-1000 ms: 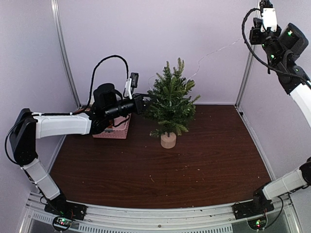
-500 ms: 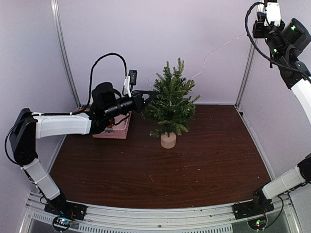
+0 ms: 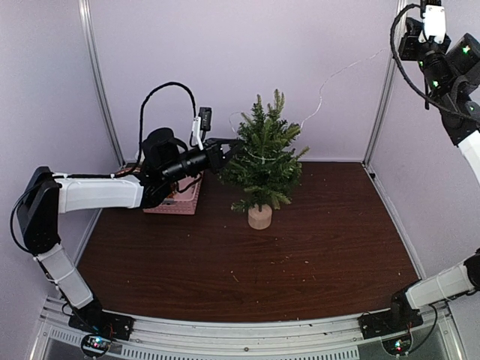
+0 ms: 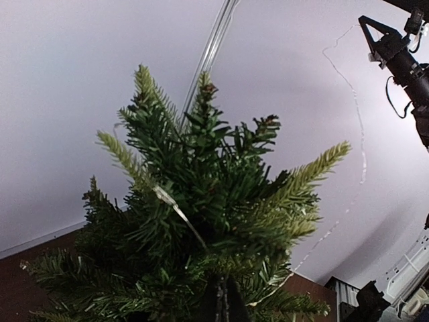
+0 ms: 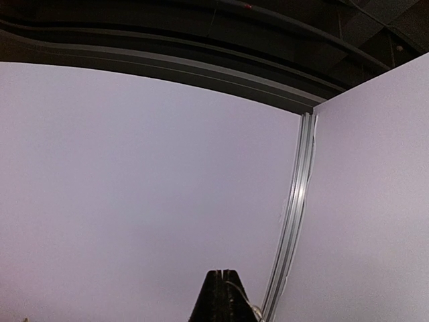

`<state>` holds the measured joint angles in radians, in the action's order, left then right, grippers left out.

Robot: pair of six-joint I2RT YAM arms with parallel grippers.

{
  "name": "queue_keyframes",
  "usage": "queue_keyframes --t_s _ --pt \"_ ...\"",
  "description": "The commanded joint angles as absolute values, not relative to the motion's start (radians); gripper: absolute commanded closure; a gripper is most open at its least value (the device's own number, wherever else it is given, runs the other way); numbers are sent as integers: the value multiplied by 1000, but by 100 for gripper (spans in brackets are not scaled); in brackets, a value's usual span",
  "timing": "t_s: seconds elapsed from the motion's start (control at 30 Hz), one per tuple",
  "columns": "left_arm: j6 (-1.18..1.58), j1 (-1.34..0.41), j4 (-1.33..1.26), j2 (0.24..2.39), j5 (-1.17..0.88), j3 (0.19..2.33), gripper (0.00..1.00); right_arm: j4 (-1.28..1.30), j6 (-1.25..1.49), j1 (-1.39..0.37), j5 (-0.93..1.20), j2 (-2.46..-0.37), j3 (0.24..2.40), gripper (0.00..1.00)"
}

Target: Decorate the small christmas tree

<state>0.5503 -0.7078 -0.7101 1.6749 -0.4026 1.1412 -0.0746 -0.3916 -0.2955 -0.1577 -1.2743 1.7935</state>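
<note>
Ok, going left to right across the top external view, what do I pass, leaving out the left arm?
pink basket → small christmas tree → thin wire → right arm

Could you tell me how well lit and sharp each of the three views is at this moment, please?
Top view: soft, even light, the tree sharp, the thin wire barely showing against the pale wall. Left wrist view: tree crisp, lower branches dark. Right wrist view: plain wall evenly lit, right gripper a black silhouette, ceiling dark.
</note>
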Motion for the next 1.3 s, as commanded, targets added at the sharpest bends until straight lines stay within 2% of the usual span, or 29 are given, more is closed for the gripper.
queue_keyframes --t_s 0.0,0.5,0.8,1.27 --pt "514 -710 -753 1710 -404 1150 100 -100 -430 -283 -190 -1281 1744 100" --pt "413 -726 -644 1737 -321 1173 100 -182 -559 -278 -219 -1428 1714 100" --pt "363 -726 -570 1741 -301 1193 100 -255 -679 -274 -322 -1500 1694 100" --pt "357 -726 -554 1755 -282 1187 100 -184 -535 -267 -252 -1302 1732 100"
